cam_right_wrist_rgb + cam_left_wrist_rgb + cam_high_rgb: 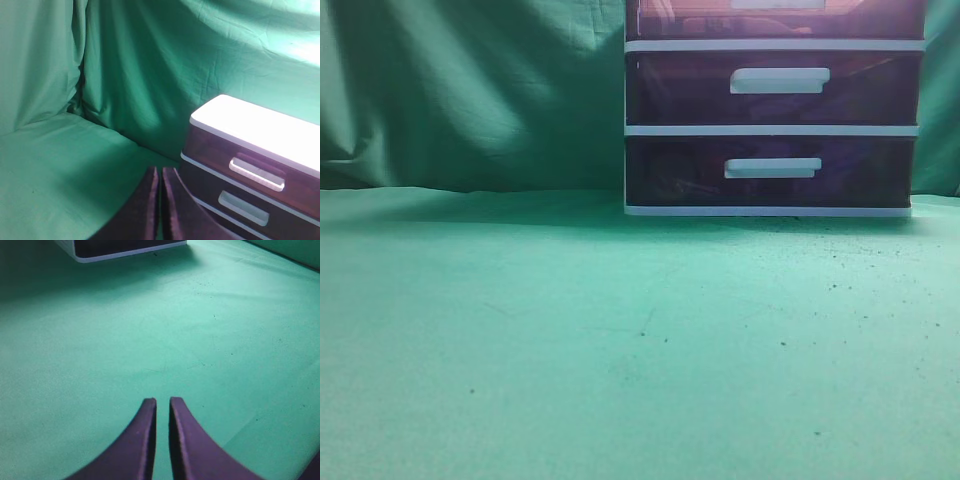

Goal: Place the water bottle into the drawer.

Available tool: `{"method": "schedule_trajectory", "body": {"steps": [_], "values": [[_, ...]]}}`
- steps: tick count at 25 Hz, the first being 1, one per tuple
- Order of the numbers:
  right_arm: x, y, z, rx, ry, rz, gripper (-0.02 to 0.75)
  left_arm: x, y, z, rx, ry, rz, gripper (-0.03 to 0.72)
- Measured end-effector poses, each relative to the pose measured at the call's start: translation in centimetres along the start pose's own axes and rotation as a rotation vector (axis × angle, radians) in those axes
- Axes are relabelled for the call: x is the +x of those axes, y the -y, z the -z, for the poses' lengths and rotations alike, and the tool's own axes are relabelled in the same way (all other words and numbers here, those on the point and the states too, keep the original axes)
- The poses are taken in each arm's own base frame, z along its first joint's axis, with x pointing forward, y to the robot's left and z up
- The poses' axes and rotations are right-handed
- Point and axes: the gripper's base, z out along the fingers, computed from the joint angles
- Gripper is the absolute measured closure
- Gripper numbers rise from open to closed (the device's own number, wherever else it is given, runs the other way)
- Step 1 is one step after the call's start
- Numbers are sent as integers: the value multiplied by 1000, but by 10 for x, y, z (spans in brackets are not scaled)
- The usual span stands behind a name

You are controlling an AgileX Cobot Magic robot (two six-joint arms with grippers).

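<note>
The drawer (pixel 700 20) is the uppermost of three dark purple-brown drawers in a white-framed chest (pixel 770 130) at the back right. It looks pushed in, and the frame's top edge cuts it off. In the right wrist view the drawer (pixel 215 147) shows under the white top, with its white handle (pixel 257 174). My right gripper (pixel 160 170) is shut and empty, in the air to the left of the chest. My left gripper (pixel 162 401) is shut and empty above the green cloth. No water bottle shows in any view. Neither gripper shows in the exterior view.
Green cloth (pixel 620 340) covers the table and hangs as a backdrop (pixel 470 90). The middle drawer (pixel 670 95) and the lowest drawer (pixel 670 175) are shut. The chest's bottom corner (pixel 100 255) shows far ahead of the left gripper.
</note>
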Motion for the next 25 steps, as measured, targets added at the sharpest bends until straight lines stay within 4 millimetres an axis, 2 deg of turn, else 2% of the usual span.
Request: {"method": "schedule_trajectory", "body": {"steps": [13,18,20,25], "values": [[0,0,0,-4,2,-58,738,0,0,0,5,-1,8,632],[-4,-7,0,-83,37,-305,738,0,1,0,6,-1,10,632],[-9,-16,2,-186,80,-311,738,0,1,0,6,-1,10,632],[-7,-67,-1,-510,186,-82,738,0,1,0,6,-1,10,632]]}}
